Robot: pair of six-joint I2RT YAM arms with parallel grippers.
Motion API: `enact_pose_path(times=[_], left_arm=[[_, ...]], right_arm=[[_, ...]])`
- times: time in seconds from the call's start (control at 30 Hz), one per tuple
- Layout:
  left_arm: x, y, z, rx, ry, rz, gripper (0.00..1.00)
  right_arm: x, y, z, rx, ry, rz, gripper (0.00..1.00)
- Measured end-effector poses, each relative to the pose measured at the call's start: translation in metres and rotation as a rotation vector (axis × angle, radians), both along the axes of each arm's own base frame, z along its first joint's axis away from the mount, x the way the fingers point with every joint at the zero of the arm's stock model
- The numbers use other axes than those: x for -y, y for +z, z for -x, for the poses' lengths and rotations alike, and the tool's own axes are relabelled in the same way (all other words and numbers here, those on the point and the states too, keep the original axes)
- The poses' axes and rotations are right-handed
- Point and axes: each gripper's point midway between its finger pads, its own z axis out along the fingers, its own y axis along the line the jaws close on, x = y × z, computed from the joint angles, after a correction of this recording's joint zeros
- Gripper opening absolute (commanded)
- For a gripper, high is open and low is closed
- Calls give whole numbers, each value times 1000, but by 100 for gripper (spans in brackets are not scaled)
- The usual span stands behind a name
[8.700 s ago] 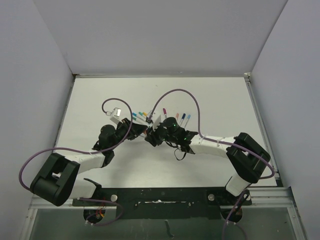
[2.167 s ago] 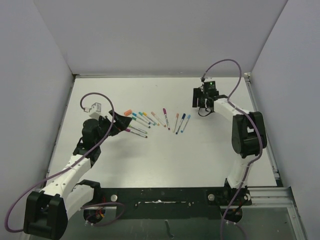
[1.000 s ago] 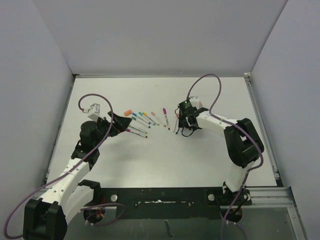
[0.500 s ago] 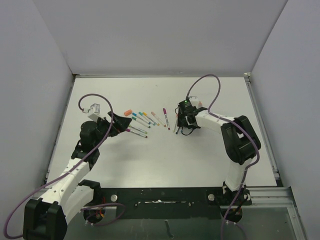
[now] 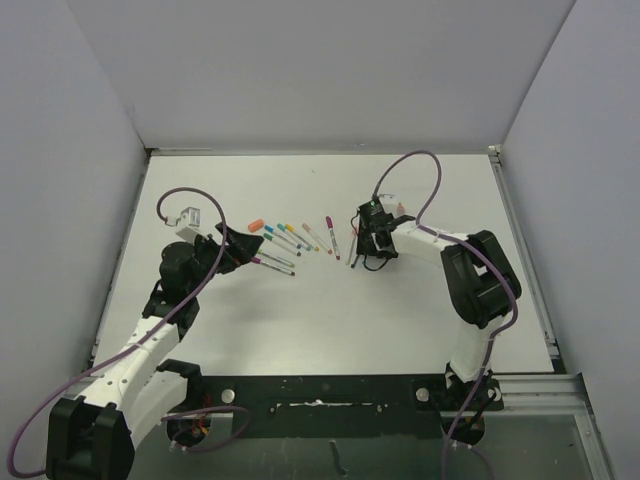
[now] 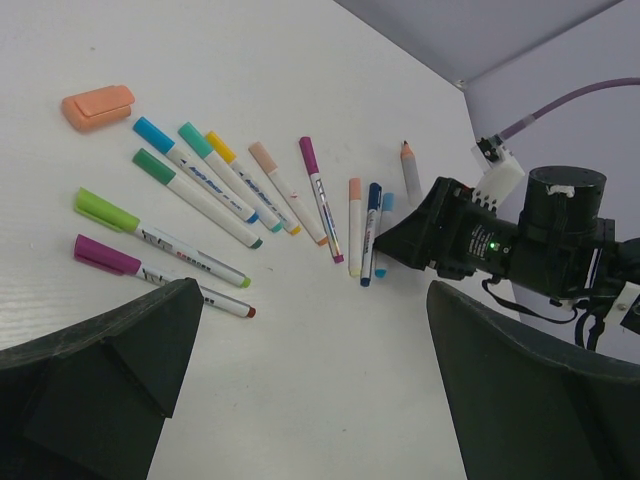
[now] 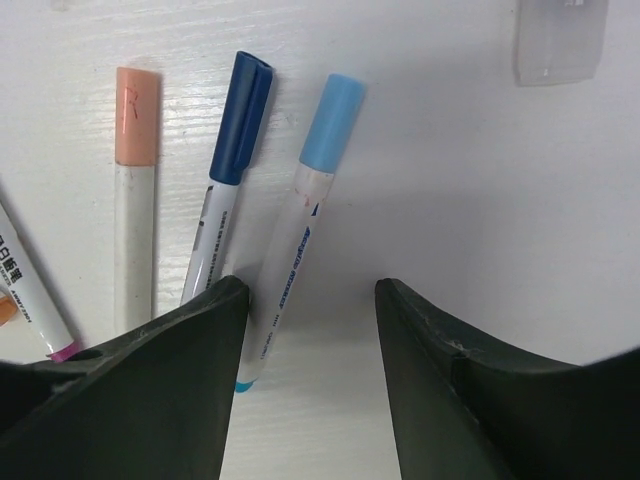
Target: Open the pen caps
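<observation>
A row of capped pens (image 5: 315, 238) lies across the middle of the table. In the right wrist view I see a peach cap (image 7: 136, 102), a dark blue cap (image 7: 241, 118) and a light blue cap (image 7: 331, 110), all on their barrels. My right gripper (image 7: 310, 295) is down on the table, open. The light blue pen's barrel (image 7: 285, 270) lies between its fingers, against the left finger (image 7: 190, 340). My left gripper (image 6: 312, 300) hangs wide open and empty over bare table, near the magenta-capped pen (image 6: 105, 254). A fat orange cap (image 6: 97, 106) lies loose at the row's left end.
A small clear plastic piece (image 7: 560, 40) lies beyond the right gripper. A grey pencil-like stick (image 6: 410, 170) rests just past the blue pens. The right arm (image 5: 440, 245) reaches in from the right, its purple cable (image 5: 405, 175) looping above.
The right gripper's jaws have widened around the light blue pen and the arm has shifted far across and down. The left arm has moved aside and slightly up.
</observation>
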Motion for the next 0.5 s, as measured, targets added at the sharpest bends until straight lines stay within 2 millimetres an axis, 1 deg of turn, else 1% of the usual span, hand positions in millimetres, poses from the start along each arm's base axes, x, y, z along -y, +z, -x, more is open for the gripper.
enact_pose_path(times=[0.17, 0.3, 0.4, 0.5], left_arm=[[0, 0, 0, 0, 0, 0, 98], [0, 0, 0, 1, 0, 1, 98], [0, 0, 0, 0, 0, 1, 98], [0, 0, 0, 1, 0, 1, 98]], right_arm=[[3, -1, -2, 0, -7, -21, 45], [8, -2, -5, 3, -12, -39, 37], [11, -1, -8, 6, -16, -48, 28], [15, -2, -9, 5, -15, -49, 16]])
